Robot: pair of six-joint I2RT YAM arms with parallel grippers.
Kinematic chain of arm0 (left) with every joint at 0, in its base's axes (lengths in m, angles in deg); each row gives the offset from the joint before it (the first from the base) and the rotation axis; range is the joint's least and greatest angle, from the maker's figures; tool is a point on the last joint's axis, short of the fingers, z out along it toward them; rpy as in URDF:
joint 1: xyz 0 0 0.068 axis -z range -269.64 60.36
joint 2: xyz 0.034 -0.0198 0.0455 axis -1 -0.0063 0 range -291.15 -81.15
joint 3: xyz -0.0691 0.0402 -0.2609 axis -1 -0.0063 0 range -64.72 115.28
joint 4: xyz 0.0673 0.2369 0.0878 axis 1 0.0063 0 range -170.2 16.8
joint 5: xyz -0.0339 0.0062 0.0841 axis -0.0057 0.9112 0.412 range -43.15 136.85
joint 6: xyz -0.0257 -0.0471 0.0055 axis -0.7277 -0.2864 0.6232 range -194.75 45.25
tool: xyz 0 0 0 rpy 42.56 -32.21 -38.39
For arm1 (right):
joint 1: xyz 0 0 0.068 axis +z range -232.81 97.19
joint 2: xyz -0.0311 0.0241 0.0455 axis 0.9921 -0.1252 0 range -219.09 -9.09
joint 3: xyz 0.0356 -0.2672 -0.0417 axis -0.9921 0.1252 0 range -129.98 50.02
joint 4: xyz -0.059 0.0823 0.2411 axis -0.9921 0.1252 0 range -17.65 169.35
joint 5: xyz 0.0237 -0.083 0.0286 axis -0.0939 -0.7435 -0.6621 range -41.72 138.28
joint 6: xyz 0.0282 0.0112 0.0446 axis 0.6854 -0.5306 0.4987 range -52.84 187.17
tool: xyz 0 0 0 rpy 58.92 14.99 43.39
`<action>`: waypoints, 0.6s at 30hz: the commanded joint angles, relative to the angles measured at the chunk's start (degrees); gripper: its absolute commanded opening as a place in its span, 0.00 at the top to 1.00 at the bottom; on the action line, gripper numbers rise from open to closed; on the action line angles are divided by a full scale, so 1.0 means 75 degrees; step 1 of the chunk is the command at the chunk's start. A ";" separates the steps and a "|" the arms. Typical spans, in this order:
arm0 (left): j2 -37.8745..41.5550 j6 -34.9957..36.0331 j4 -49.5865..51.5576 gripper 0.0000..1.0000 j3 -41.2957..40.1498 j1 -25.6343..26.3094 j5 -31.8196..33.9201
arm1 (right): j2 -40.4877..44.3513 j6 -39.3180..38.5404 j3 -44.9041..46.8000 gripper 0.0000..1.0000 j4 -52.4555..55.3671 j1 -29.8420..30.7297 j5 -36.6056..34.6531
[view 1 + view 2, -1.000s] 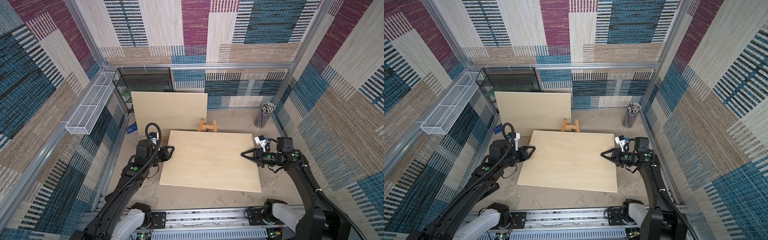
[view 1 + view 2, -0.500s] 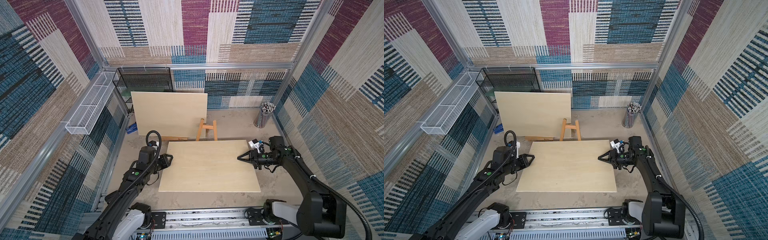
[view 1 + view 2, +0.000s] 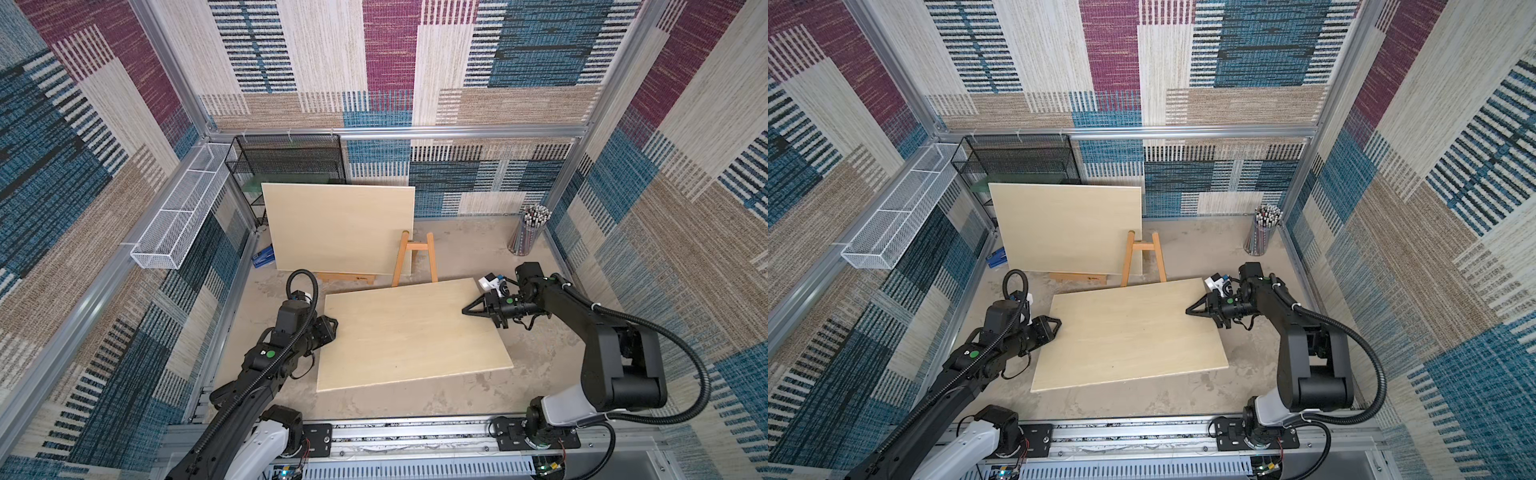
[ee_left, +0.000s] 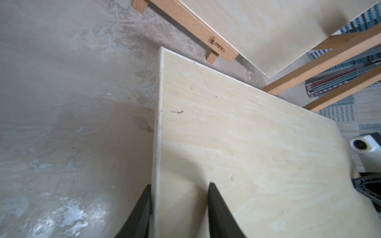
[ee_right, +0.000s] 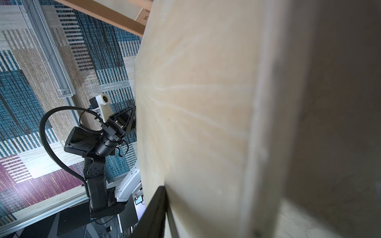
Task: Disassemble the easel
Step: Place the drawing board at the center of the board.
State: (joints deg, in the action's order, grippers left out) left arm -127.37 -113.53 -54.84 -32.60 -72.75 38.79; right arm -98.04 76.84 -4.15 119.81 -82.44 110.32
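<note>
Item: pale rectangular plywood drawing board [image 3: 411, 332], off its stand, hanging nearly flat over the near middle of the grey tabletop [image 3: 457, 401]. You are clenching the left gripper [image 3: 330, 326] on its left edge and the right gripper [image 3: 471, 309] on its right edge, likely sharing a wide panel's weight. Behind: orange wooden A-frame easel [image 3: 415, 257], partly in front of a second pale board [image 3: 336, 228]. Far right: mesh pencil cup [image 3: 525, 237].

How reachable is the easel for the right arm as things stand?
Probably not yet. The right fingers are clamped on the board, shared with the left fingers. The easel stands beyond the board's far edge, so it looks reachable once the board is set down.
</note>
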 commanded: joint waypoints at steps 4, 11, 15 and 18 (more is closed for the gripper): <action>-0.0441 0.1068 -0.1428 1.00 0.0053 0.0264 -0.5561 | -0.1216 -0.1675 -0.0744 0.96 -0.0831 0.0381 -0.1059; -0.1312 0.1413 -0.1718 1.00 0.0437 0.0267 -0.5731 | -0.1351 -0.1852 -0.1034 0.96 -0.0610 0.0305 -0.1039; -0.1107 0.1257 -0.1493 1.00 0.0580 0.0265 -0.5813 | -0.0712 -0.1719 -0.0511 1.00 -0.0292 0.0499 -0.1058; -0.0815 0.1400 -0.0801 1.00 0.0680 0.0268 -0.5710 | -0.0228 -0.1500 -0.0070 1.00 -0.0083 0.0596 -0.1130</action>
State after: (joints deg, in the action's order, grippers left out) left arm -134.65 -109.54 -50.12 -29.58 -72.75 39.45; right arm -101.97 71.42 -6.64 118.65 -81.20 109.12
